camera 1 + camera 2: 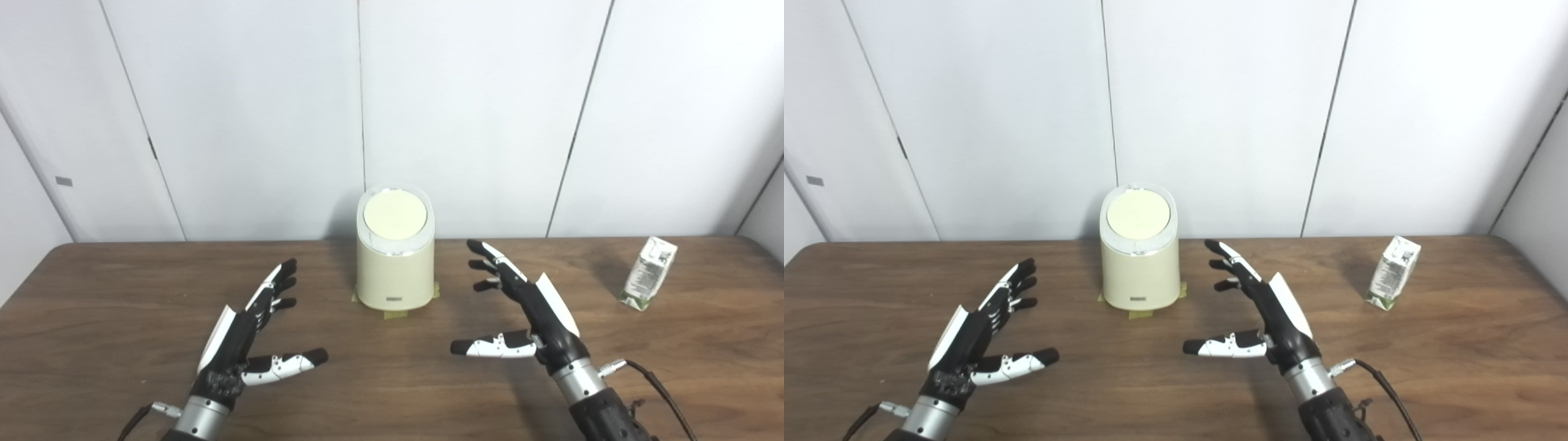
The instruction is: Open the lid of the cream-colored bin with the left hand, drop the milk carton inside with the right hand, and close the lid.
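Both hands (245,334) (533,312) spread over brown wooden table (392,392), white wall panels (465,110) behind

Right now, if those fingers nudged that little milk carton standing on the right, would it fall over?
Probably. The small white-and-green milk carton stands tall on a narrow base and already looks tilted, so a high push should tip it. It looks like thin card, likely light and crushable.

The brown wooden desk (392,392) carries a cream-colored bin (395,269) at the far middle, on yellow tape pieces (395,315). A milk carton (649,273) stands tilted at the far right.
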Controlling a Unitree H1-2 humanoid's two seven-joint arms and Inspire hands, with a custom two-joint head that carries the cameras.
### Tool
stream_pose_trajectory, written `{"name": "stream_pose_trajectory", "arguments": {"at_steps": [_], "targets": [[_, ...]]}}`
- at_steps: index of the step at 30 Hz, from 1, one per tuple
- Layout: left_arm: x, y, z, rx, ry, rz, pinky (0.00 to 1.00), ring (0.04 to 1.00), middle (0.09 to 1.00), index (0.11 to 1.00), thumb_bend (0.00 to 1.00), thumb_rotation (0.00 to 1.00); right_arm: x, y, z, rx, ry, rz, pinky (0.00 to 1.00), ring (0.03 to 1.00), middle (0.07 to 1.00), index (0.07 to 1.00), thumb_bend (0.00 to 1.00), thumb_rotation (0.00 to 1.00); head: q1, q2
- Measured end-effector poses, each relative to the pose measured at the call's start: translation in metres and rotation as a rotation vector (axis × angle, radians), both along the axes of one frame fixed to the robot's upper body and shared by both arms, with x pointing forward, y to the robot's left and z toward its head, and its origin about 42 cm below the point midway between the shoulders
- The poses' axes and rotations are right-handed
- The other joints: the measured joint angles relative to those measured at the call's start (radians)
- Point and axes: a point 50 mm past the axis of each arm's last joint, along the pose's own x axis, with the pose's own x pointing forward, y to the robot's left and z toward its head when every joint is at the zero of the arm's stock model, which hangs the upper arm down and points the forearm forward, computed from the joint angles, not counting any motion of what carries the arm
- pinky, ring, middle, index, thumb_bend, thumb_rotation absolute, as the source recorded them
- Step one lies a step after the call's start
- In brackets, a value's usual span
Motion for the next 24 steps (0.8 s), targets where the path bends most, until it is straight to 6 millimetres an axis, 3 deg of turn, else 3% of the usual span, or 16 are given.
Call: {"name": "stream_pose_trajectory", "arguments": {"at_steps": [12, 17, 20, 24], "targets": [[0.0, 0.0, 0.0, 0.0, 0.007, -0.001, 0.83, 0.934, 0.972, 1.0, 0.93, 0.28, 0.0, 0.0, -0.001, -0.001, 0.014, -0.005, 0.7, 0.844, 0.922, 0.927, 0.87, 0.25, -0.002, -0.002], [0.001, -0.004, -0.002, -0.052, 0.02, 0.033, 0.84, 0.902, 0.932, 0.979, 0.89, 0.32, 0.001, 0.0, -0.002, -0.001, 0.018, -0.006, 0.7, 0.843, 0.925, 0.923, 0.87, 0.24, 0.011, -0.023], [0.001, -0.022, -0.005, -0.141, 0.02, 0.126, 0.84, 0.918, 0.95, 0.998, 0.89, 0.38, 0.001, 0.0, -0.006, 0.001, 0.033, -0.009, 0.71, 0.846, 0.923, 0.914, 0.87, 0.24, 0.012, -0.04], [0.001, -0.055, -0.003, -0.189, 0.025, 0.147, 0.93, 0.985, 0.992, 1.0, 0.91, 0.4, 0.002, 0.003, -0.01, 0.002, 0.042, -0.006, 0.71, 0.838, 0.915, 0.92, 0.86, 0.26, 0.015, -0.057]]}}
